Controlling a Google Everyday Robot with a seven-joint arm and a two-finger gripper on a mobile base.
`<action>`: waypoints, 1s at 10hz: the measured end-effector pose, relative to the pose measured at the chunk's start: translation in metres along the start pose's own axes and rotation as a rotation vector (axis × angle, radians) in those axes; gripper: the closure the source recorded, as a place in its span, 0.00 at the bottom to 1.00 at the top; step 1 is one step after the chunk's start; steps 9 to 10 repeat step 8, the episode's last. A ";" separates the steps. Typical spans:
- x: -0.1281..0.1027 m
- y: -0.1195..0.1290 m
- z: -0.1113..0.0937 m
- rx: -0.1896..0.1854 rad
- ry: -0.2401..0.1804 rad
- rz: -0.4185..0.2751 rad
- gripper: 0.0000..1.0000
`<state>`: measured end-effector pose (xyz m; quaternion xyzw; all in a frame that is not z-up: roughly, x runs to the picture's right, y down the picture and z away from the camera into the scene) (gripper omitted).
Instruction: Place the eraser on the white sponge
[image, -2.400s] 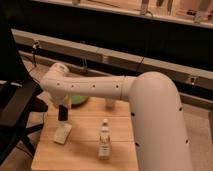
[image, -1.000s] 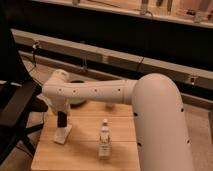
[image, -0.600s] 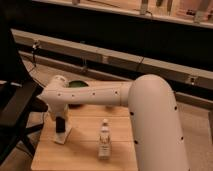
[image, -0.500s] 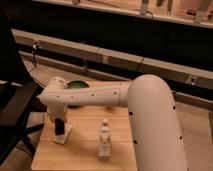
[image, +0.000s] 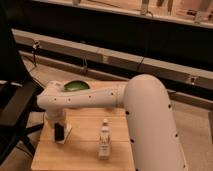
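Desk: light wooden desk (image: 80, 150).
Hidden: green bowl (image: 75, 86), partly behind arm.
Hand: hand (image: 59, 133) at 9 o'clock, opening over white sponge (image: 64, 133).

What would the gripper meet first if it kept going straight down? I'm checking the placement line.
The gripper points down at the table's left side, with its jaws opening. Straight below lies the white sponge, probably the first contact, though depth is unclear.

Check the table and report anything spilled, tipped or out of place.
Nothing stands out. The bottle stands upright, the green bowl sits at the back edge, and the gripper hangs low over the white sponge with its jaws opening. No spill visible on the table.
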<state>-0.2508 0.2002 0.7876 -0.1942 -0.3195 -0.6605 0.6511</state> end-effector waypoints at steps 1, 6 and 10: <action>-0.003 0.000 0.001 -0.002 -0.008 -0.001 0.43; -0.011 0.000 -0.004 0.044 0.000 0.005 0.38; 0.003 0.001 -0.005 0.029 0.003 0.005 0.59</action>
